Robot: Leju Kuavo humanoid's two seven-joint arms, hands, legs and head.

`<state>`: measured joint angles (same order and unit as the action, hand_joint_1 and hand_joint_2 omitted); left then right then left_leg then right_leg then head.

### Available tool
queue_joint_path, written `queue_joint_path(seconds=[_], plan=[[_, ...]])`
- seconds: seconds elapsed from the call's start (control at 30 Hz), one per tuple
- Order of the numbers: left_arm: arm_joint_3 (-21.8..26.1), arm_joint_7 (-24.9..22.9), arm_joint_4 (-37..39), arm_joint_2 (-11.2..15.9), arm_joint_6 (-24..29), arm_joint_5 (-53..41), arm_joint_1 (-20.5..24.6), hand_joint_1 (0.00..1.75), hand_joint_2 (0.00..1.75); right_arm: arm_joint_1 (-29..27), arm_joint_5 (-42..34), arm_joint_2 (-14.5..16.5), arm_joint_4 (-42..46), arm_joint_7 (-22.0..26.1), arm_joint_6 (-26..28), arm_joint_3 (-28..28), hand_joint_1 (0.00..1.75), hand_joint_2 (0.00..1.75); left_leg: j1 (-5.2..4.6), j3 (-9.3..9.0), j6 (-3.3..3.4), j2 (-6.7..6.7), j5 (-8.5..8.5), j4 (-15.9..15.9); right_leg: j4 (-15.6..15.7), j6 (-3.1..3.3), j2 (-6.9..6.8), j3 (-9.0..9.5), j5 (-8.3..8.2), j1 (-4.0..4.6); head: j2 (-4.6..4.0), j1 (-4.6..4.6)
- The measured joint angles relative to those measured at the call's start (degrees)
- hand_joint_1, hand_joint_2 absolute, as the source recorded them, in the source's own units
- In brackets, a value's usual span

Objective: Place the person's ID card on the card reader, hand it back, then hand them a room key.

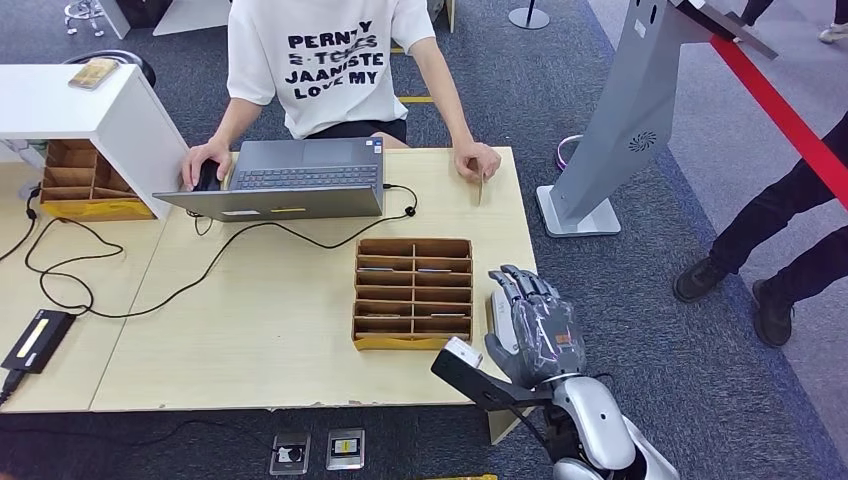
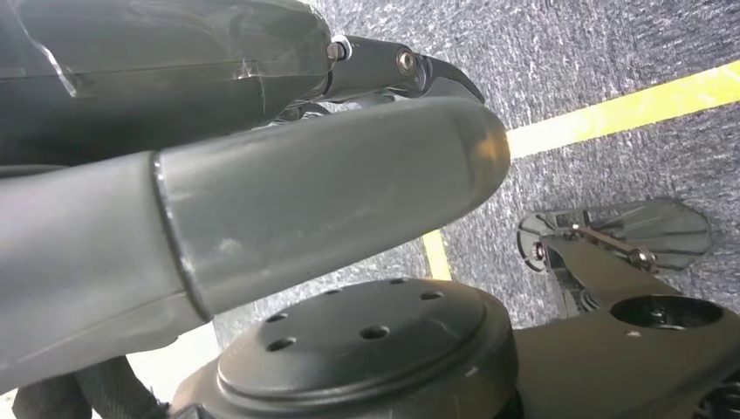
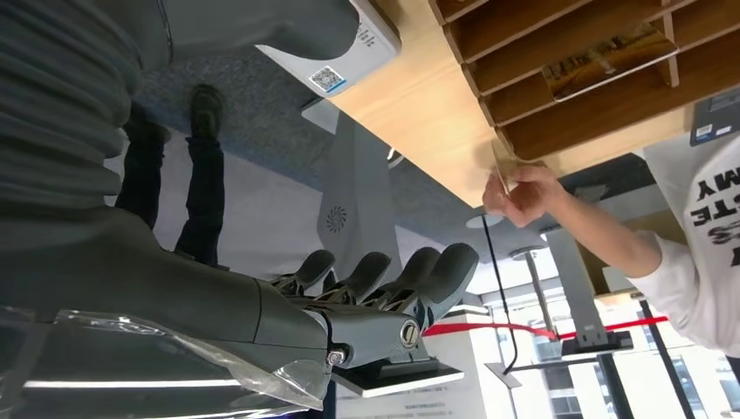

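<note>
Table edge (image 1: 520,240) beside right hand (image 1: 530,325)

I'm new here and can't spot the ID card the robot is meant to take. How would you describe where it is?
Start at the long wooden table and find the person in the white printed T-shirt behind the grey laptop. The ID card is the thin tan card held on edge in that person's hand near the table's far right corner, unlike the cards in the cardboard divider tray.
</note>
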<state>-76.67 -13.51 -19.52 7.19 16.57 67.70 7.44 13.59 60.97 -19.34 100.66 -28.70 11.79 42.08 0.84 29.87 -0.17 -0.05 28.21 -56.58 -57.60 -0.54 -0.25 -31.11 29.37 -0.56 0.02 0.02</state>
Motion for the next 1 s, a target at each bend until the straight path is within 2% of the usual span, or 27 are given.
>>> queue_joint_path(seconds=[0.2, 0.47, 0.8, 1.0], plan=[[-0.63, 1.47, 1.31, -0.22, -2.14, -1.7, 0.04, 0.0, 0.0, -0.8, 1.49, 0.31, 0.03, -0.19, -3.21, -0.47, 0.48, 1.75, 0.0, 0.0, 0.0, 0.0, 0.0, 0.0, 0.0, 0.0, 0.0, 0.0, 0.0, 0.0, 0.0, 0.0], [-1.07, 2.27, 2.48, -0.5, -2.87, -2.91, 0.14, 0.0, 0.0, -1.0, 1.77, 0.67, 0.02, 0.31, -4.36, -0.87, 0.45, 1.75, 0.0, 0.0, 0.0, 0.0, 0.0, 0.0, 0.0, 0.0, 0.0, 0.0, 0.0, 0.0, 0.0, 0.01], [-1.47, 2.87, 3.46, -0.91, -3.17, -3.66, 0.4, 0.0, 0.0, 0.88, 0.33, 2.45, -0.98, 3.17, -5.92, -0.86, 0.49, 1.75, 0.0, 0.02, 0.0, 0.0, 0.0, 0.0, -0.01, 0.0, -0.02, 0.02, 0.0, 0.0, 0.0, 0.01], [-1.62, 2.94, 3.93, -1.11, -2.94, -3.1, 0.41, 0.0, 0.0, 2.85, -1.43, 3.71, -2.55, 5.14, -6.03, -0.71, 0.45, 1.75, 0.0, 0.03, 0.0, -0.01, 0.0, 0.01, -0.01, 0.0, -0.01, 0.02, 0.0, 0.0, 0.0, 0.0]])
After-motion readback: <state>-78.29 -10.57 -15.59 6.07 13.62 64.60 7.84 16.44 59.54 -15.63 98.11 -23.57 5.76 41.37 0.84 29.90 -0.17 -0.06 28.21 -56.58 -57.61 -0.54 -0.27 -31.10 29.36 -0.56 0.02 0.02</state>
